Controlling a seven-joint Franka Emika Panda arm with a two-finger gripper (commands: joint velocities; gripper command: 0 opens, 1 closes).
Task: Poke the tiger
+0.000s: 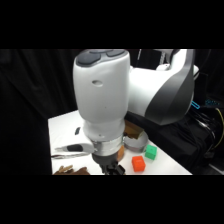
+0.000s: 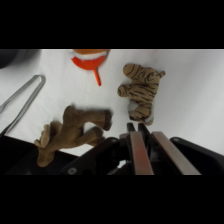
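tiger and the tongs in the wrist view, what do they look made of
The tiger looks like plush fabric: matte, fuzzy, tan with dark stripes, limbs lying limp. The tongs look like bare metal: a thin grey loop with a dull sheen, though a coating can't be ruled out.

I can't read any text, label, brand, number or sign in either view. Nothing legible on the arm (image 1: 107, 95), the table (image 1: 62, 132), the blocks or the soft toys. I've got no markings to report.

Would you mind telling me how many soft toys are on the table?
2: the striped tiger ahead of the fingers, and a brown toy beside it. The arm may hide others.
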